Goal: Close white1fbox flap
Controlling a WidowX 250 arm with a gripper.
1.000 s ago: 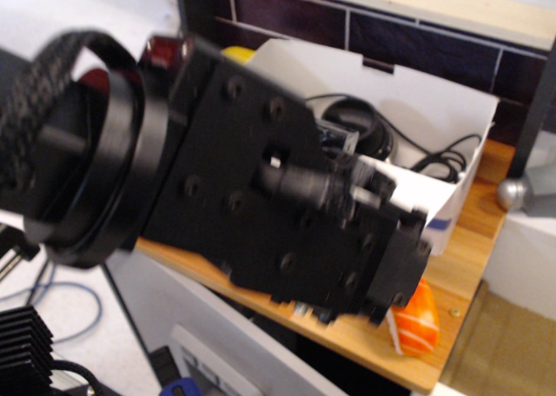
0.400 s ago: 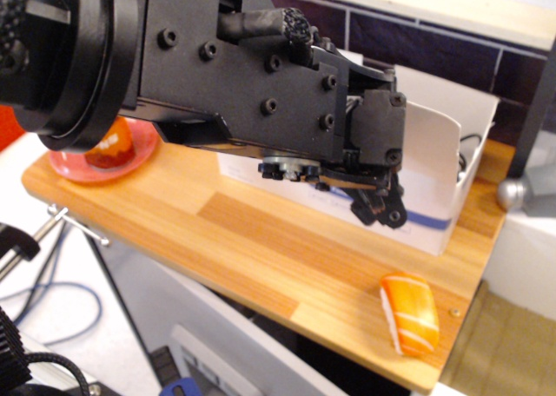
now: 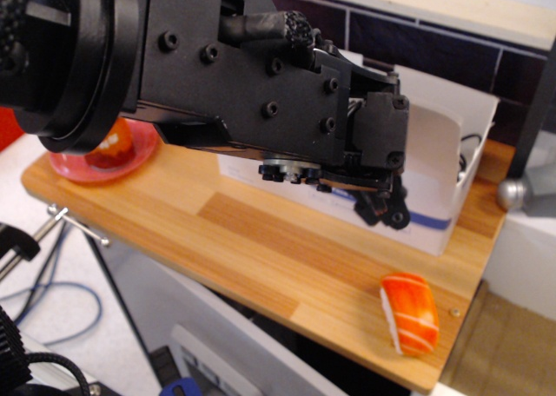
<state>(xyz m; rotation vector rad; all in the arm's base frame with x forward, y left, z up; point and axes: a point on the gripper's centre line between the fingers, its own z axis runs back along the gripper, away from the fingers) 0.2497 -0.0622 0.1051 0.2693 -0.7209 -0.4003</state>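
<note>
Box (image 3: 443, 188) at table (image 3: 261, 240) rear; sushi toy (image 3: 410, 313) in front; plate (image 3: 78, 163) far left.

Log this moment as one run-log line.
task: close flap | gripper: at white1fbox front wall, jaw state unclear | box: open, cables inside | flap: partly hidden by arm | orange sushi toy: untouched

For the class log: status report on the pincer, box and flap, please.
Pincer low against the white box front, jaws unclear. Flap up, box open. Arm blocks most of the box.
</note>
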